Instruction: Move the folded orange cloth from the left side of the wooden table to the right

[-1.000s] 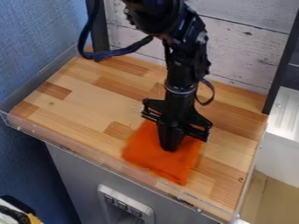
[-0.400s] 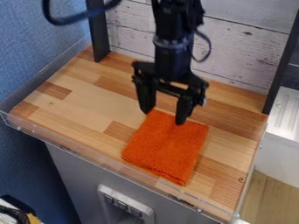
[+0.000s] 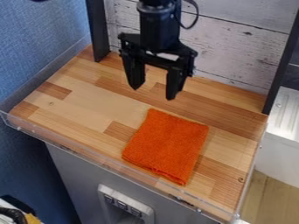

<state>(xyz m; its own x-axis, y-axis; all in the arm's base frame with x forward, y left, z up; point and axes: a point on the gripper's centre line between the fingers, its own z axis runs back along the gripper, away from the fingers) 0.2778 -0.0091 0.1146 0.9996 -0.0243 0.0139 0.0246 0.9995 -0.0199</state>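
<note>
The black gripper [image 3: 153, 92] hangs over the back part of the wooden counter, its two fingers spread wide with nothing between them. An orange cloth [image 3: 166, 146], folded into a rough rectangle, lies flat on the counter [image 3: 88, 98] right of its middle, close to the front edge. The gripper is above and behind the cloth, apart from it.
A clear low rim [image 3: 88, 154] runs along the counter's front edge. Dark posts [image 3: 98, 30] stand at the back left and back right, with a whitewashed plank wall [image 3: 234, 48] behind. A white unit [image 3: 283, 131] is at the right.
The gripper was shut down at the cloth, then opened and rose up and back, away from it. The cloth now lies by itself on the counter.
</note>
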